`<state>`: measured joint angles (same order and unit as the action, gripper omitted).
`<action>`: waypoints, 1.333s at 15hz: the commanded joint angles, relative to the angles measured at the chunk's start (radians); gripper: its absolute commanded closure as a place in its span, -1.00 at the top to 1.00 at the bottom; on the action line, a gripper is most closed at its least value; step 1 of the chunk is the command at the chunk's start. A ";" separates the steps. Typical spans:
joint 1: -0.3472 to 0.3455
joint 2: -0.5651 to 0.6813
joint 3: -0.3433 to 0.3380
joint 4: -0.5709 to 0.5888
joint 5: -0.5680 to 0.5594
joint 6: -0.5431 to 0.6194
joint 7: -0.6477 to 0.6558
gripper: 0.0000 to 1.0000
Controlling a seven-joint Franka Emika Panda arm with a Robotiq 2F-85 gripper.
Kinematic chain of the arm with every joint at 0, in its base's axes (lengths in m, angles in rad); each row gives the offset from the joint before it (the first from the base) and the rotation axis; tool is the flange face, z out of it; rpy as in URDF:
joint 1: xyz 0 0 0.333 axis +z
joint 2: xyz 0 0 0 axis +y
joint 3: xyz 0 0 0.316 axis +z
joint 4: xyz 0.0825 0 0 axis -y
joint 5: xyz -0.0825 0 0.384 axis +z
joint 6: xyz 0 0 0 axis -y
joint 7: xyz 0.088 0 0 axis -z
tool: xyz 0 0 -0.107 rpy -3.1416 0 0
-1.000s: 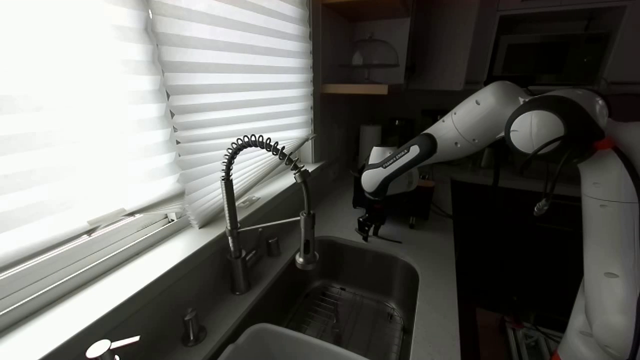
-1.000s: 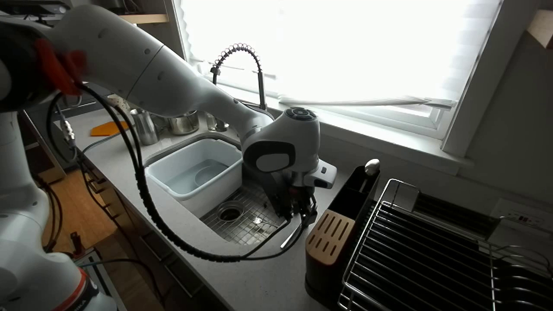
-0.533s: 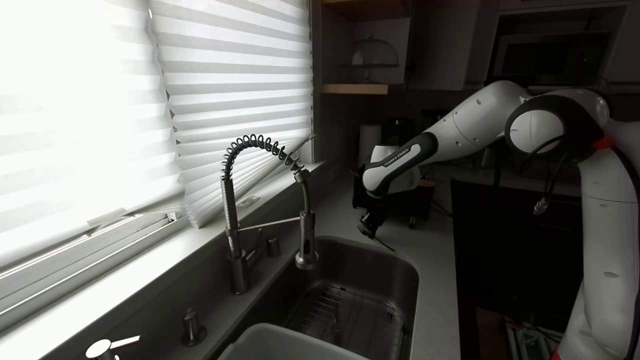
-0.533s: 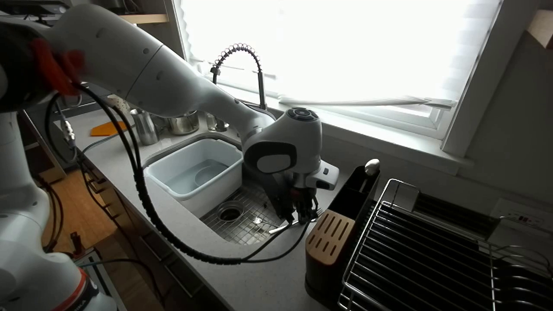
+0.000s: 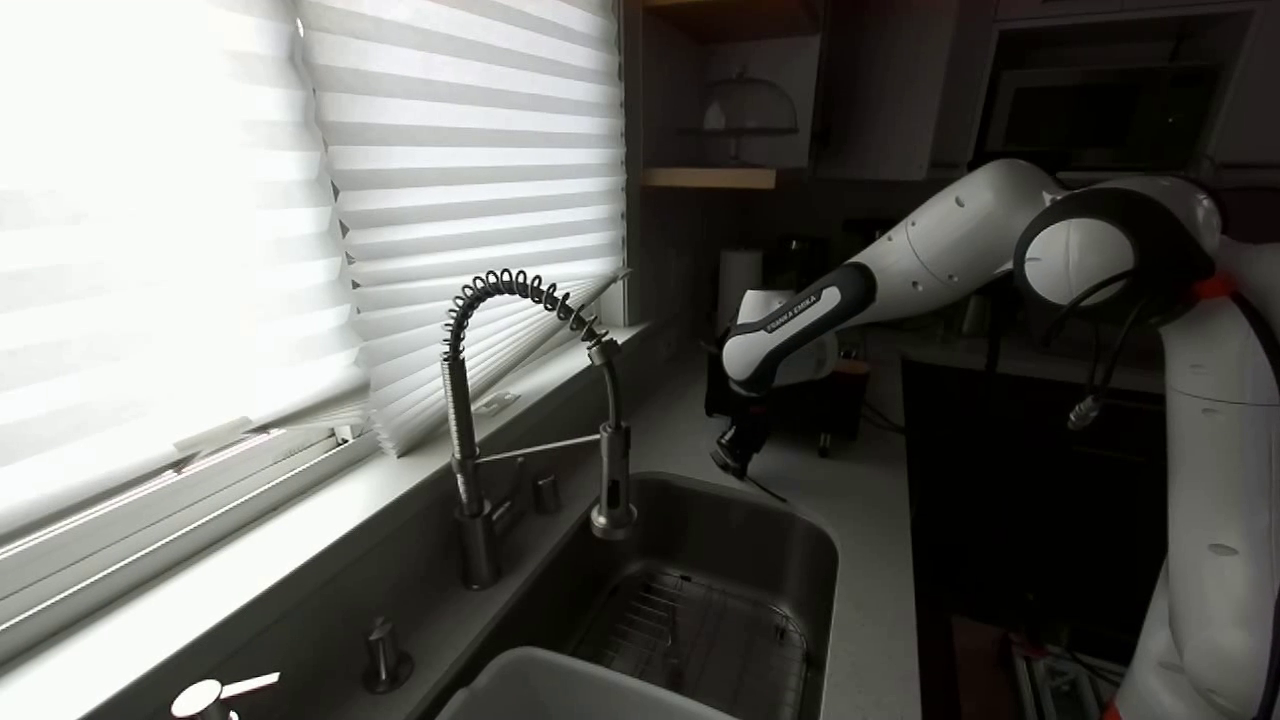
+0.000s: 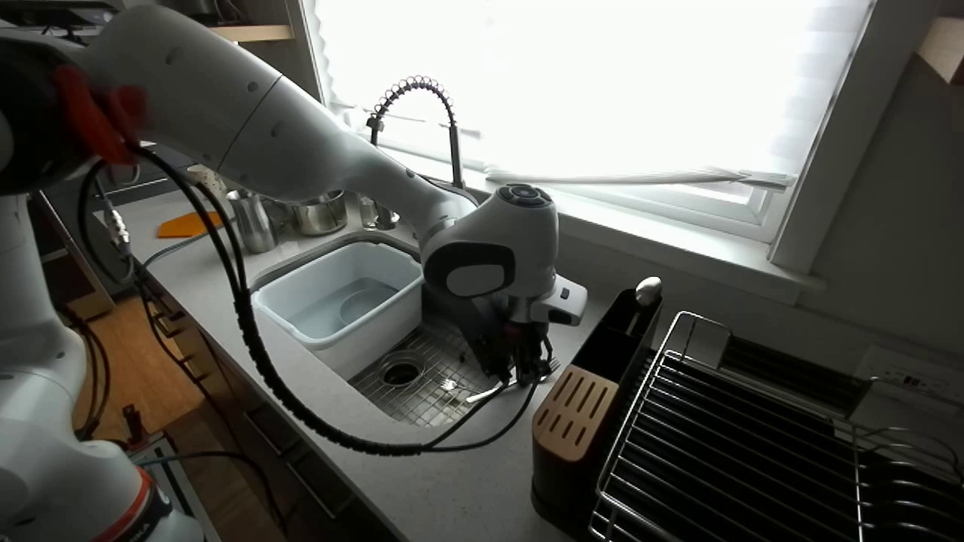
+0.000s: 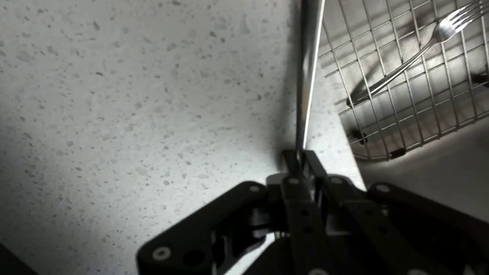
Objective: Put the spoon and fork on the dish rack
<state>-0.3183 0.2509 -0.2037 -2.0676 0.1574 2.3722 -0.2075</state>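
Observation:
My gripper [image 7: 300, 157] is shut on a fork [image 7: 310, 57], whose shaft runs up and out of the wrist view. In an exterior view the tines of this fork [image 6: 555, 366] point toward the dish rack and its handle reaches to the sink's edge. It is just over the counter; whether it touches is unclear. A second fork [image 7: 445, 31] lies on the wire grid in the sink. The spoon [image 6: 648, 289] stands bowl up in the black cutlery holder [image 6: 611, 348] at the side of the dish rack [image 6: 742, 452].
The slotted wooden top [image 6: 576, 414] of the holder is close to my gripper. A white basin [image 6: 339, 339] holding water fills part of the sink. The spring faucet [image 5: 610, 440] arches over the sink. My cable [image 6: 331, 440] hangs low across the counter.
The jaws have closed on the fork. The fork has turned, its handle end swinging toward the sink and its tines showing beside the holder. The gripper has not risen.

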 commanded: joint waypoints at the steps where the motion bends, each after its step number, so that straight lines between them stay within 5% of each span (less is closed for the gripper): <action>1: 0.005 -0.087 0.012 -0.020 0.012 -0.066 -0.040 -0.97; 11: 0.003 -0.348 -0.073 -0.039 -0.003 -0.057 -0.007 -0.97; 20: -0.028 -0.460 -0.078 -0.123 -0.096 0.332 0.295 -0.97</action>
<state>-0.3267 -0.1794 -0.2834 -2.1318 0.1203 2.5991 -0.0226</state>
